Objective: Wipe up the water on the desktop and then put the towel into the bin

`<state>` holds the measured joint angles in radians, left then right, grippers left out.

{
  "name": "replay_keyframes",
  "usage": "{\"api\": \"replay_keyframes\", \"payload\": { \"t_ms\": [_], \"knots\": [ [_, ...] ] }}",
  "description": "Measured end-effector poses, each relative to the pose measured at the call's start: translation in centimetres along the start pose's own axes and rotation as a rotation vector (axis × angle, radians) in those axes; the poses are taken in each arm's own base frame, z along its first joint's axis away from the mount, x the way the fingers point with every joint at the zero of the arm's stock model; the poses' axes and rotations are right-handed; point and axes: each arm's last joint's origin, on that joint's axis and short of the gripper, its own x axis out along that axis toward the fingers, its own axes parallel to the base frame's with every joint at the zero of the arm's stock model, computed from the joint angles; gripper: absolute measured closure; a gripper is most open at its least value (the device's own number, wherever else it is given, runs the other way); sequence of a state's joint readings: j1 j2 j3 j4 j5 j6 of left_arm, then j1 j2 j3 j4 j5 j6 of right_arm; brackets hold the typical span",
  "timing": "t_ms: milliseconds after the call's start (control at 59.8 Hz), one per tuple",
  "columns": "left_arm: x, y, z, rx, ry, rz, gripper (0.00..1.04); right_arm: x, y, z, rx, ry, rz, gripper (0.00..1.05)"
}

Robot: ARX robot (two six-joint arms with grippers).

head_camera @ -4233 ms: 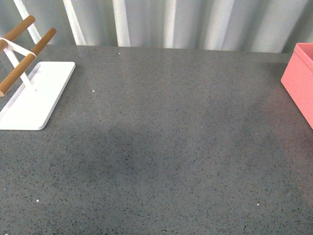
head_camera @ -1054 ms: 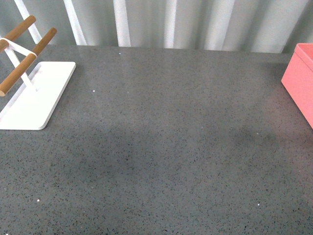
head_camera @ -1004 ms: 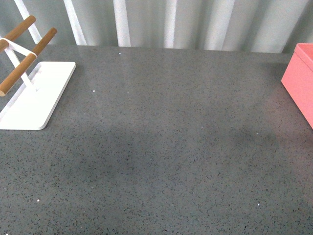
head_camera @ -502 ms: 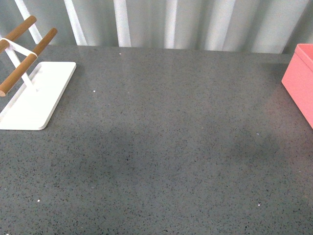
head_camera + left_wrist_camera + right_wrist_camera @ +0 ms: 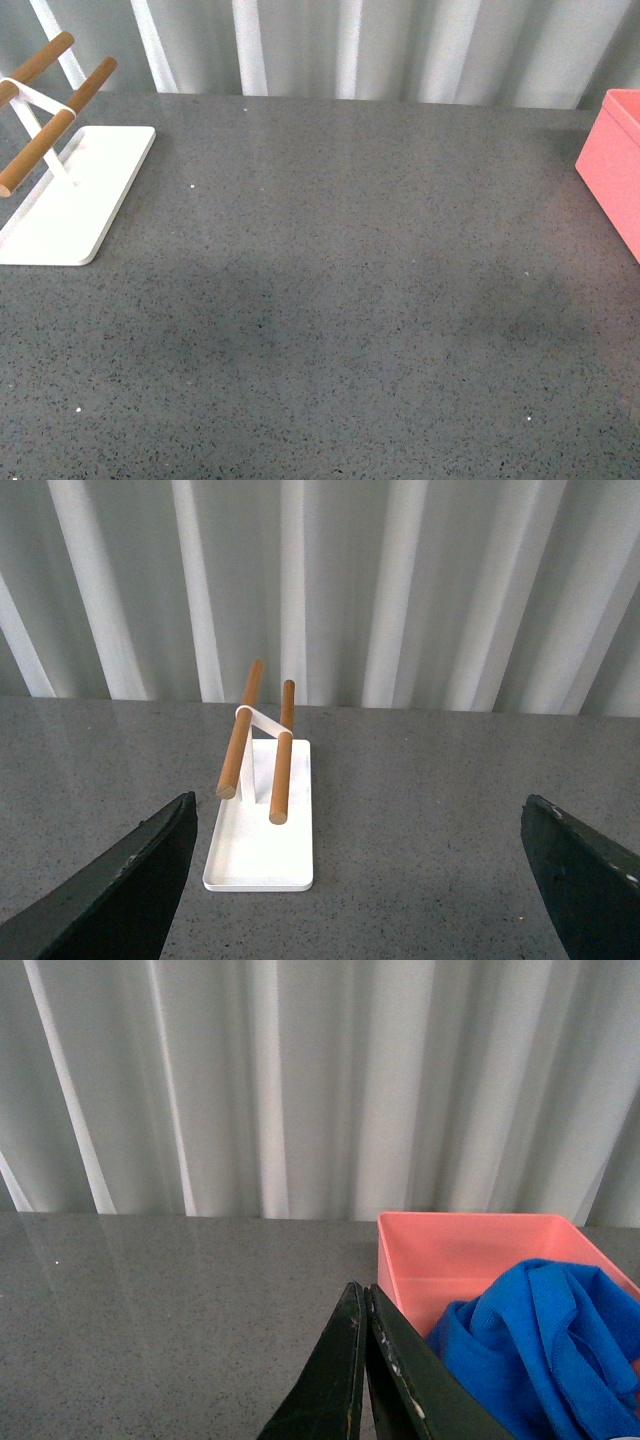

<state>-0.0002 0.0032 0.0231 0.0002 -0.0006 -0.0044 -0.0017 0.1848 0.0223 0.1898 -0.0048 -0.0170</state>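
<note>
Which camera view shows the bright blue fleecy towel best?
The right wrist view: the bright blue fleecy towel lies bunched inside the salmon-pink plastic bin. The front view shows only the bin's edge, no towel. The left wrist view shows neither.

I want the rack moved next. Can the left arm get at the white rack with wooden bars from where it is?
Probably yes. In the left wrist view the rack stands straight ahead on bare desktop, the left gripper is wide open, and nothing lies between them.

Soft, even daylight-ish lighting all round, nothing blown out. Faint blotchy shadows on the desktop (image 5: 330, 300) toward 6 o'clock, mild sheen near 12. Slightly grainy, otherwise sharp.
</note>
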Motion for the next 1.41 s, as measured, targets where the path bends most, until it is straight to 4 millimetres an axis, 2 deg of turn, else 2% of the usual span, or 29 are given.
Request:
{"api": "replay_keyframes", "payload": {
  "t_ms": [201, 502, 703, 837, 1021, 1104, 1406],
  "knots": [
    [0.0, 0.0, 0.0, 0.000, 0.000, 0.000, 0.07, -1.2, 0.0, -0.3, 0.004, 0.010, -0.001, 1.02],
    [0.0, 0.0, 0.0, 0.000, -0.001, 0.000, 0.07, -1.2, 0.0, -0.3, 0.005, 0.009, -0.001, 1.01],
    [0.0, 0.0, 0.0, 0.000, -0.001, 0.000, 0.07, -1.2, 0.0, -0.3, 0.006, 0.008, -0.001, 0.68],
    [0.0, 0.0, 0.0, 0.000, -0.001, 0.000, 0.07, -1.2, 0.0, -0.3, 0.006, 0.008, -0.001, 0.36],
    [0.0, 0.0, 0.0, 0.000, -0.001, 0.000, 0.07, -1.2, 0.0, -0.3, 0.007, 0.008, -0.001, 0.05],
    [0.0, 0.0, 0.0, 0.000, -0.001, 0.000, 0.07, -1.2, 0.0, -0.3, 0.007, 0.008, -0.001, 0.08],
    [0.0, 0.0, 0.0, 0.000, -0.001, 0.000, 0.07, -1.2, 0.0, -0.3, 0.007, 0.008, -0.001, 0.07]
  ]
}}
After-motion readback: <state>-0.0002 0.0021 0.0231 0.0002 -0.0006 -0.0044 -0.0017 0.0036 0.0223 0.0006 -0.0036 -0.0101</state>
